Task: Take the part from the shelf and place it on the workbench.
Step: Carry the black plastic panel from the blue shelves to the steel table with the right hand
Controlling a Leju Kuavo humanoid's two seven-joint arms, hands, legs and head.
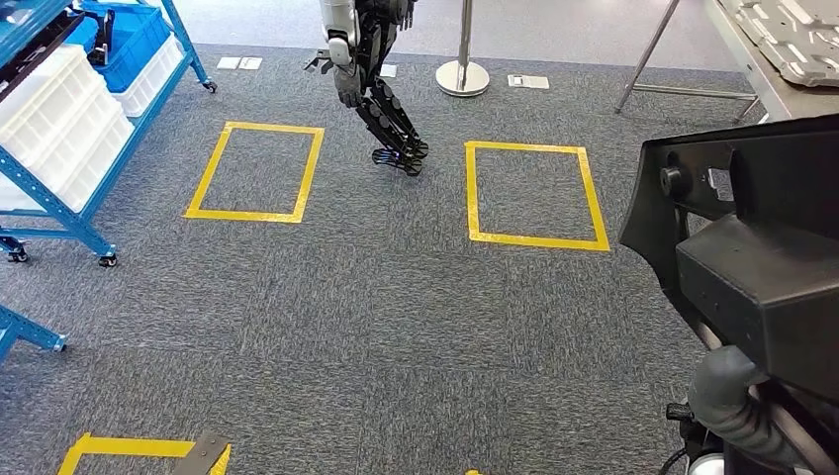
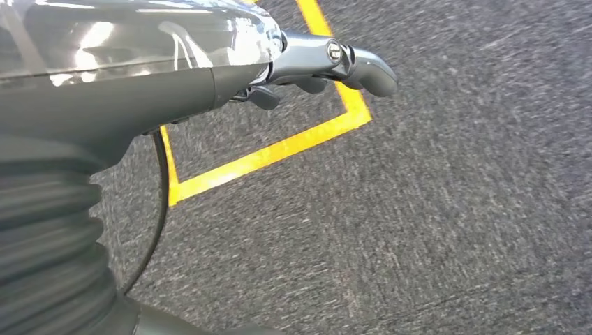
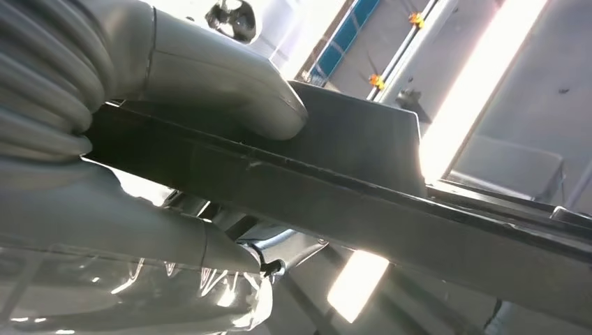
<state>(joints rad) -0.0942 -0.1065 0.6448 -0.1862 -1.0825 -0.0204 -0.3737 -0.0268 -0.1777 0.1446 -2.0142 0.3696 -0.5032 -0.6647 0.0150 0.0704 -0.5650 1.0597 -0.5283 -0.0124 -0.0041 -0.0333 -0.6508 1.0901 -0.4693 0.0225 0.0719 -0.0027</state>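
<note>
Right now my right hand (image 3: 209, 98) grips the black part (image 1: 762, 267) above the carpet; my left hand (image 2: 314, 63) hangs with nothing in it, fingers loosely curled.

Part (image 1: 767, 267): large black moulded piece, angular, with boxy block and raised knobs on upper face; gripped by right hand (image 3: 209, 91), thumb pressed on its flat dark panel. Workbench (image 1: 782, 94): grey top at far right, light-grey moulded parts lying on it.

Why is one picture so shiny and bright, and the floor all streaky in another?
Right wrist view: ceiling lights glare white behind the dark part under the right hand. Left wrist view: carpet smeared by motion blur. Head view: sharp, evenly lit.
</note>
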